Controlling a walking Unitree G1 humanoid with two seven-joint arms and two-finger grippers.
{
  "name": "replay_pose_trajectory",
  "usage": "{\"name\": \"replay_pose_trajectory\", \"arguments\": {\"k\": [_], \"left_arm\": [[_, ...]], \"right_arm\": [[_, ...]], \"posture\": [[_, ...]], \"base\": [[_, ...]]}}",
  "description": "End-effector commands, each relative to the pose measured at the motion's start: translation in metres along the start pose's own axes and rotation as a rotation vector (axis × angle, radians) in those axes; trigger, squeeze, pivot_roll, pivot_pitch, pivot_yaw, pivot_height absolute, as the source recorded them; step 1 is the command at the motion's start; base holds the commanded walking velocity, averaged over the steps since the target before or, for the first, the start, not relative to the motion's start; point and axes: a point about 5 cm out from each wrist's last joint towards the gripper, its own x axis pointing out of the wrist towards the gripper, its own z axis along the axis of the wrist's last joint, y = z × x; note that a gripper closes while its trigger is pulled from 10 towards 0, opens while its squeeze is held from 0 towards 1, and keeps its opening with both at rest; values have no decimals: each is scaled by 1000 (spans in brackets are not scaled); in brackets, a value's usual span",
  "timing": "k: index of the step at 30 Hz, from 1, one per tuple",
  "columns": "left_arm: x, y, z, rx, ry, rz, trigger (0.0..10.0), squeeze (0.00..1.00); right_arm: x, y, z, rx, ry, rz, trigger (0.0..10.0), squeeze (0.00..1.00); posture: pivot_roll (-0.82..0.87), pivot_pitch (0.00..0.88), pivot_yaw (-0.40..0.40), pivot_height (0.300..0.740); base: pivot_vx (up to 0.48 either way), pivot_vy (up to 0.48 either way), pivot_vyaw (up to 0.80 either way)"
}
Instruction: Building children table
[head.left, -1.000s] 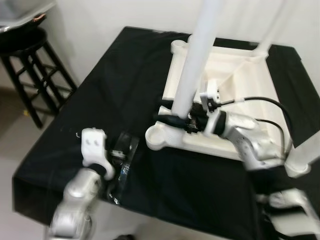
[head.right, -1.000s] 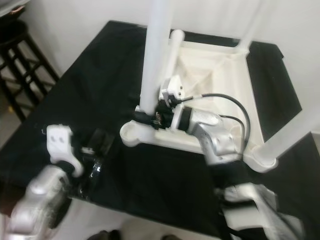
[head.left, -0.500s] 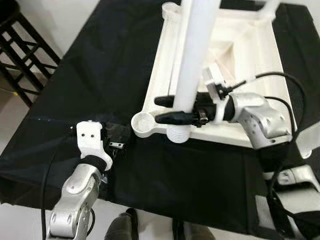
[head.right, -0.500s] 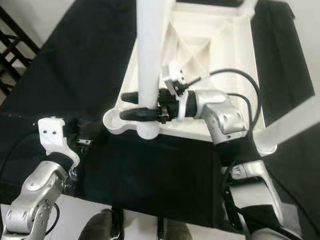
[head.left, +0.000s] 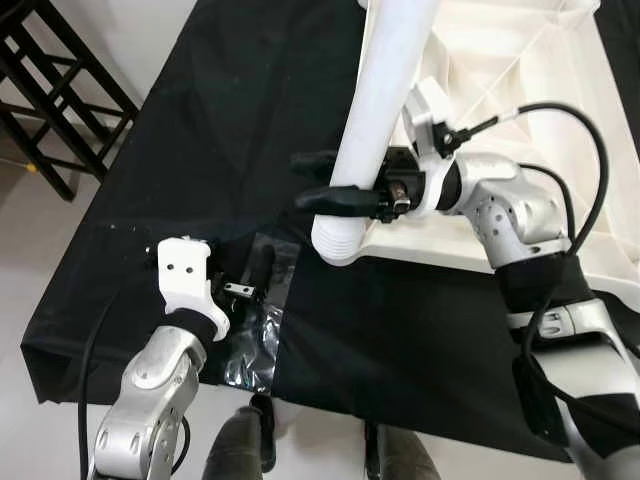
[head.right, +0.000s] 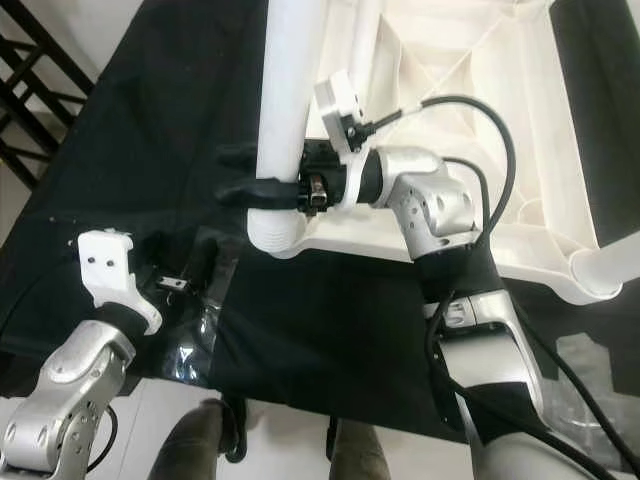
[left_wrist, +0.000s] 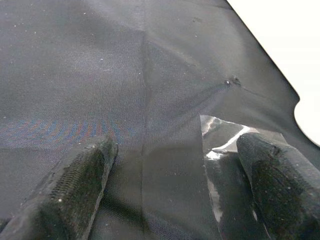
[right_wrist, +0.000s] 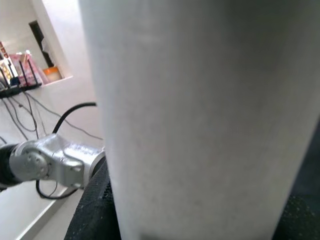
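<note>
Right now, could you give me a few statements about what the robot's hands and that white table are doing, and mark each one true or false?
1. The right hand grips a white table leg. True.
2. The table top lies upside down on a black cloth. True.
3. The left hand holds a screwdriver. False: its fingers are spread apart above the cloth, holding nothing.
4. A clear plastic bag lies by the left hand. True.
5. The stool beside the cloth is white. False: it is black.
</note>
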Motion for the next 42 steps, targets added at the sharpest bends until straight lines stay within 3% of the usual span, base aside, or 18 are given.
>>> {"name": "replay_pose_trajectory", "arguments": {"k": [1,10,16,30,37,42], "left_arm": [[-7,8,-18,-5,103,49,10000,0],[-8,7,-16,-8,86,59,10000,0],[-5,8,-7,-12,39,63,10000,0],[1,5,32,-43,-91,-44,10000,0],[3,7,50,-40,-141,-70,10000,0],[2,9,61,-36,-166,-70,10000,0]], "right_arm": [[0,1,0,-25,36,30,10000,0],[-3,0,-15,-63,190,51,10000,0],[-4,-5,-29,-103,277,-10,10000,0],[-9,-11,-27,14,108,-42,10000,0],[-7,-12,-32,37,100,-21,10000,0],[-12,-21,-25,24,101,-61,10000,0]], "posture": [[34,364,-22,740],[21,357,-29,740],[23,355,-37,740],[40,375,-40,740],[49,385,-41,740],[58,397,-44,740]], "base": [[0,0,0],[0,0,0],[0,0,0],[0,0,0],[0,0,0],[0,0,0]]}}
